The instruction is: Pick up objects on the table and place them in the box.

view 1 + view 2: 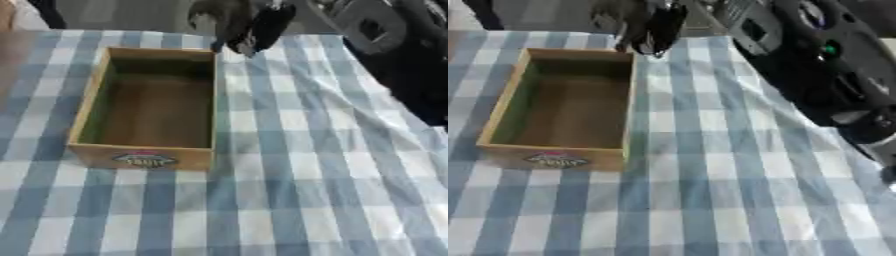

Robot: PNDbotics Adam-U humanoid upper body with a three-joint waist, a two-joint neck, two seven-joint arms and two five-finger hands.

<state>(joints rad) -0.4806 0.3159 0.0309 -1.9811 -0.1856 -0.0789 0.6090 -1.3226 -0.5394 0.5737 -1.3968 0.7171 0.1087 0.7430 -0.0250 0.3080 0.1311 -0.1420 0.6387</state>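
My right hand point(249, 27) hangs at the far edge of the tabletop point(332, 165), just above the far right corner of the wooden box point(149, 110). It is dark and blurred, so I cannot tell if its fingers are open or if they hold something. The arm comes in from the upper right. The box stands on the blue and white checkered cloth point(737, 190), at the left side, with a label point(144, 160) on its near wall.
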